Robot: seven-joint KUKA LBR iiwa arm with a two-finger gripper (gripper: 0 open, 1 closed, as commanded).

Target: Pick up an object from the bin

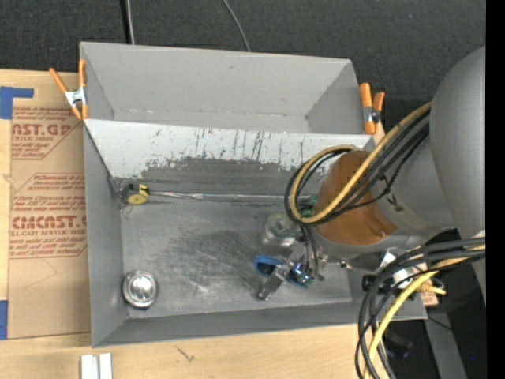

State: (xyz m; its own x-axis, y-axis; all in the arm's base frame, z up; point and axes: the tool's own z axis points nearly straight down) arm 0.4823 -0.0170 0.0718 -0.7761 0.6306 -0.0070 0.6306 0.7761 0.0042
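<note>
Three small things crowd the gripper at lower centre-right of the grey metal bin: a small blue plastic-looking piece just left of it, a clear roundish piece above that and a dark grey stubby piece below. I can't tell how far the tool is open or whether it has hold of anything. The blue piece looks light, stiff and probably a bit slick, so take it squarely across its narrow middle or it may squirt out. The shiny round metal knob at lower left and the small yellow disc at upper left lie well apart.
</note>
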